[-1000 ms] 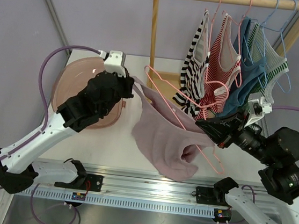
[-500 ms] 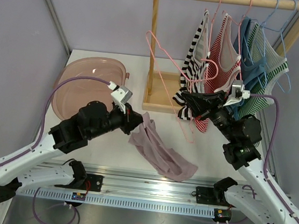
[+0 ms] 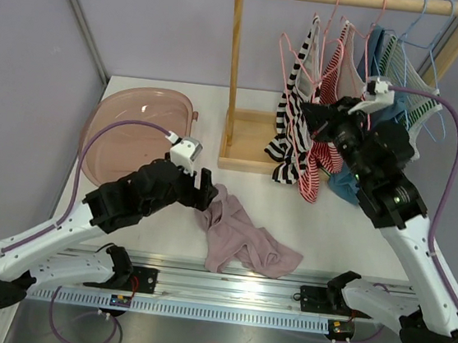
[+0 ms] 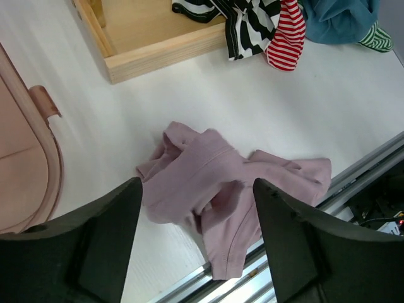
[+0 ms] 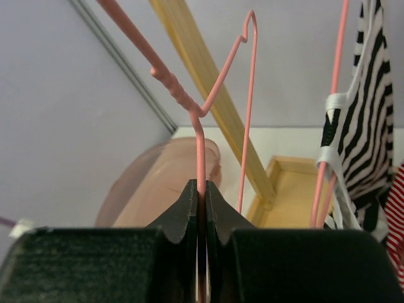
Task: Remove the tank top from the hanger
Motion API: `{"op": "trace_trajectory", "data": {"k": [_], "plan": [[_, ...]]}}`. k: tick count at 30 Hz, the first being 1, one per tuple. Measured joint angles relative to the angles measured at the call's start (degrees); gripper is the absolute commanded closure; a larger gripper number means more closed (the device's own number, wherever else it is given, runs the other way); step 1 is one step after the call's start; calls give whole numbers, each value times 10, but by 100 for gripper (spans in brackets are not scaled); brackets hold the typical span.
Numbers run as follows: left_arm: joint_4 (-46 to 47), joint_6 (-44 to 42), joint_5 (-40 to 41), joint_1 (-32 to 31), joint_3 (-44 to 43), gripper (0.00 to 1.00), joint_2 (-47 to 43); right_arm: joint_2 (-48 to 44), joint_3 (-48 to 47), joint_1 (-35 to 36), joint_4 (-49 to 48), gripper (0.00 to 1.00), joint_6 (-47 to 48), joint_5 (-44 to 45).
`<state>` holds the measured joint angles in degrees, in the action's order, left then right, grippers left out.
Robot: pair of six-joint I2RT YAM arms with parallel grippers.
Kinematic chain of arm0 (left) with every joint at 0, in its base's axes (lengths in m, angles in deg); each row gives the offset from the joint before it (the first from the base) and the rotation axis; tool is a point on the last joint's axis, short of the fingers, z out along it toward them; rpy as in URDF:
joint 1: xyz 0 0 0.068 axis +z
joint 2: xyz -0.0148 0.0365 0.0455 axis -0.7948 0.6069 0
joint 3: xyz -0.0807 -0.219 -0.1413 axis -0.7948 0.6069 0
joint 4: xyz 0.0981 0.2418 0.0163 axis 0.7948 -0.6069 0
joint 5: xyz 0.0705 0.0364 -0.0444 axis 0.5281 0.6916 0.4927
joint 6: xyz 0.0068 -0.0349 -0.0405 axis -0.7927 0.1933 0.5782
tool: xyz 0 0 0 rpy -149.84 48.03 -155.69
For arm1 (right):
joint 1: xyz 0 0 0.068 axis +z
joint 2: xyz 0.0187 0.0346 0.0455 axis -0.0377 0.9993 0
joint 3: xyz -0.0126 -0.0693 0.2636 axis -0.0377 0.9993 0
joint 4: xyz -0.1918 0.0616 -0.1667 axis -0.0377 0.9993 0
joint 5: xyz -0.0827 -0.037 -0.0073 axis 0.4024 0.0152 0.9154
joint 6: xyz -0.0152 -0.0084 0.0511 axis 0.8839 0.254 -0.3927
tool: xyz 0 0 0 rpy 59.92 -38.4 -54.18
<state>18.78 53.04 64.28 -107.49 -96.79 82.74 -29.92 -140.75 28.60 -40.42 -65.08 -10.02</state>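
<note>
The pink tank top (image 3: pixel 242 241) lies crumpled on the table (image 3: pixel 330 224), off the hanger (image 5: pixel 200 148), just below the left pincer (image 3: pixel 207 190), whose jaws stand apart and empty; its length runs from there toward the near right. The right pincer (image 5: pixel 199 189) is clamped on the bare hanger wire up by the rack (image 3: pixel 235 56), well apart, so the left arm is nearer

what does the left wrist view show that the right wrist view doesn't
Only left wrist: the mauve tank top crumpled on the table, below the open left gripper. Only right wrist: the right gripper shut on the pink hanger. Both: the pink basin, the wooden rack base and the black-and-white striped top.
</note>
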Motion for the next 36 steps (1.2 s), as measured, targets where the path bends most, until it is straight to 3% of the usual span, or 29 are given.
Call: {"op": "trace_trajectory", "data": {"k": [2, 13, 25, 29, 32, 33, 34, 36], "plan": [[-5, 2, -1, 0, -4, 1, -6, 45, -49, 0, 36, 100, 11, 18], [-49, 0, 14, -33, -14, 1, -52, 264, -305, 8, 131, 100, 70, 96], [-78, 17, 48, -58, 6, 1, -72, 533, -664, 9, 224, 100, 97, 104], [-79, 23, 64, -70, 6, 1, -66, 584, -697, 12, 257, 100, 99, 114], [-75, 26, 72, -85, 6, 1, -50, 585, -680, 17, 254, 83, 99, 117], [-72, 28, 73, -91, 7, 1, -43, 581, -673, 18, 249, 70, 98, 117], [-67, 29, 74, -98, 8, 1, -33, 574, -664, 19, 248, 62, 96, 117], [-53, 32, 76, -111, 12, 1, -15, 565, -656, 21, 250, 53, 98, 117]]}}
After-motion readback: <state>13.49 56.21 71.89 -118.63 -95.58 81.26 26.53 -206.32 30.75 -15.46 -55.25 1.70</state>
